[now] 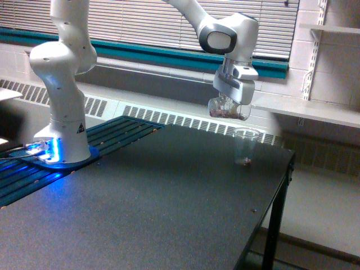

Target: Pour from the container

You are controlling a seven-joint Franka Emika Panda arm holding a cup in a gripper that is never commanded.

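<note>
My gripper [232,100] is shut on the container [227,109], a small clear cup with pinkish-brown bits showing through its wall. It hangs in the air, tipped toward the exterior view's right, just above and to the left of the taller clear tapered cup [245,146]. That tall cup stands upright on the black table [140,208] near its far right corner, with a few brownish bits at its bottom. The container's handle is hidden by the gripper.
The arm's white base [61,129] stands at the exterior view's left on a blue-lit plate. A radiator grille [185,120] runs along the wall behind. The table's right edge [279,197] drops off just beyond the tall cup. A white shelf [320,109] sits at the right.
</note>
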